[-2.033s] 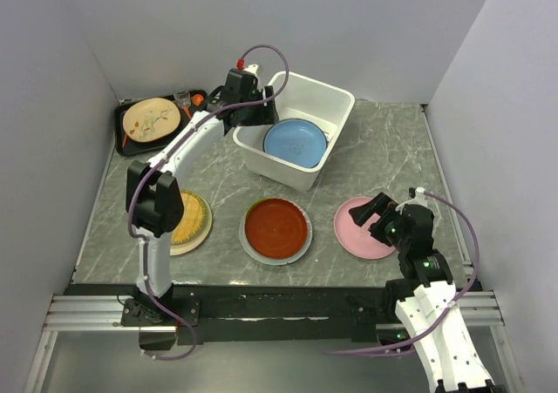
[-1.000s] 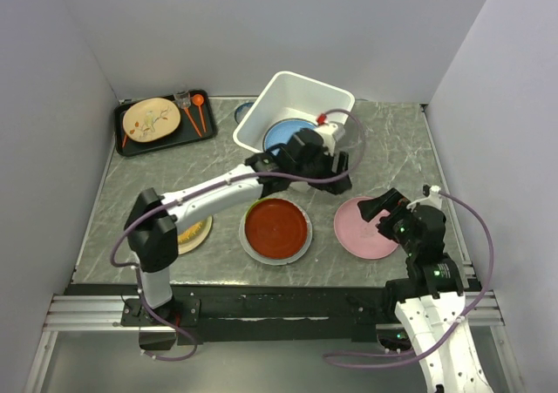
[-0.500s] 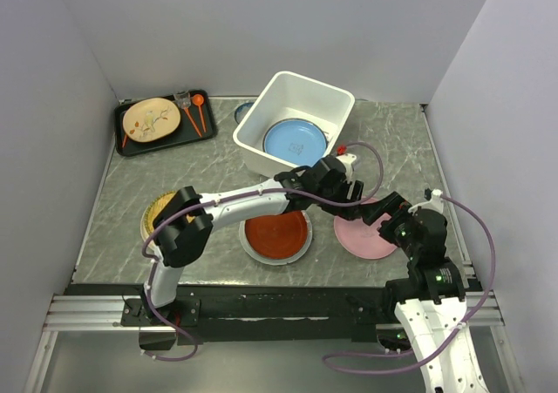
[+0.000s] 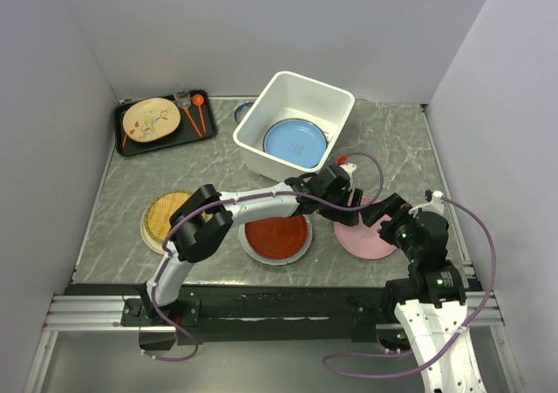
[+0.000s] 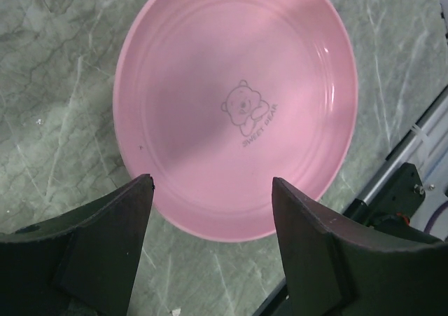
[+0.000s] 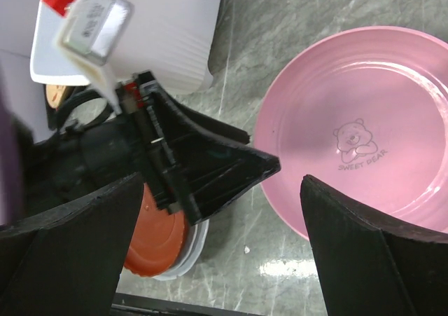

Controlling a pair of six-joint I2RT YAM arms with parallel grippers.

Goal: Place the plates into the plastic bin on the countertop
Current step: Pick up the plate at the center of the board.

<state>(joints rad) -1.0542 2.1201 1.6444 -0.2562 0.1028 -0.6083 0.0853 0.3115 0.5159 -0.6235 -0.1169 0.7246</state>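
**Tabletop [image 4: 397,140]:** dark grey-green, marble-look, with thin white veins. It carries everything listed below.

**White plastic bin [image 4: 277,166]:** stands at the back centre and is set at an angle. It holds one light blue plate [image 4: 295,142], which lies flat on its base.

**Pink plate [image 5: 238,106]:** lies flat on the tabletop at front right, outside the bin. A small bear is printed at its centre over the words "SWEET BEAR".

**Red plate [image 4: 275,229]:** front centre, stacked on a grey-rimmed plate [image 4: 247,245], just left of the pink plate and apart from it.

**Woven yellow plate [image 4: 164,215]:** front left, flat, partly hidden by the left arm.

**Left hand [image 5: 213,183]:** reaches across to the pink plate, with its fingers spread apart and nothing between them. In the left wrist view the two fingers frame the plate's near rim. They do not touch the plate.

**Right hand [image 4: 386,214]:** just beside the pink plate's right edge, with its fingers spread fully and holding nothing. It is close to the left hand.

**Black tray [image 4: 131,145]:** back left corner. It holds a cream plate with a twig pattern [image 4: 150,119] and orange spoons [image 4: 200,107].

**Small blue-rimmed dish [image 4: 244,111]:** behind the bin's left corner, mostly hidden.
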